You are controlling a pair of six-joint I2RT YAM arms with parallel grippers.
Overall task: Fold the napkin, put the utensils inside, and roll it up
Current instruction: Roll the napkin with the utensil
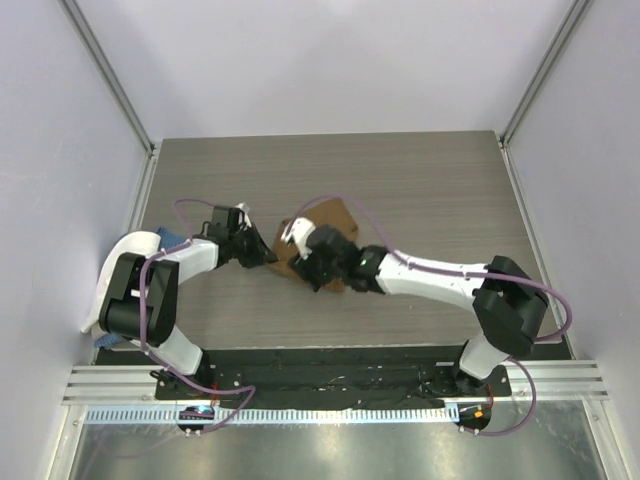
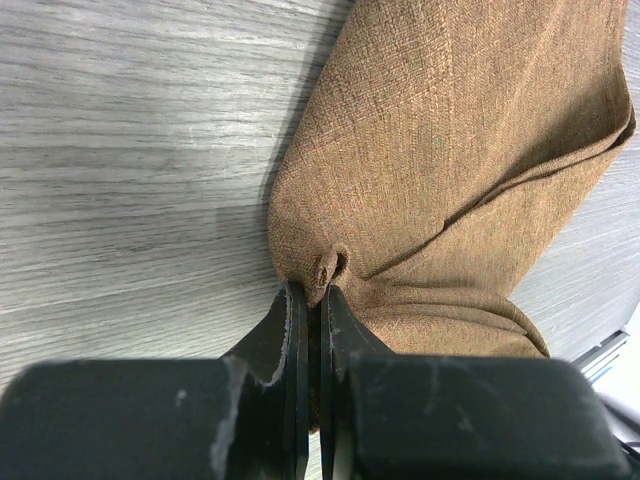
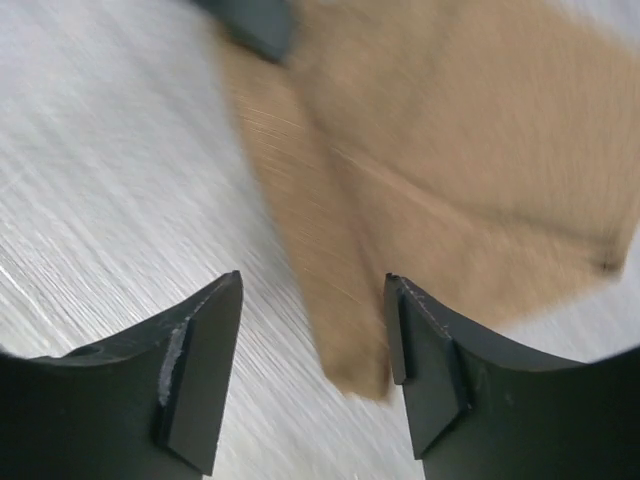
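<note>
The tan-brown napkin (image 1: 335, 215) lies folded near the middle of the table. My left gripper (image 1: 264, 254) is shut on the napkin's left corner; in the left wrist view a small pinch of cloth (image 2: 325, 270) sits between the fingertips of the left gripper (image 2: 311, 292), and the napkin (image 2: 450, 150) spreads beyond them. My right gripper (image 1: 303, 268) hovers over the napkin's near left part. In the blurred right wrist view the right gripper (image 3: 313, 285) stands open, with a napkin (image 3: 450, 150) corner below the gap and nothing held. The utensils are out of view.
A blue cloth (image 1: 168, 237) and a white cloth (image 1: 92, 318) lie at the table's left edge beside the left arm. Grey walls close in the left, right and far sides. The wood-grain table (image 1: 430, 180) runs back behind the napkin.
</note>
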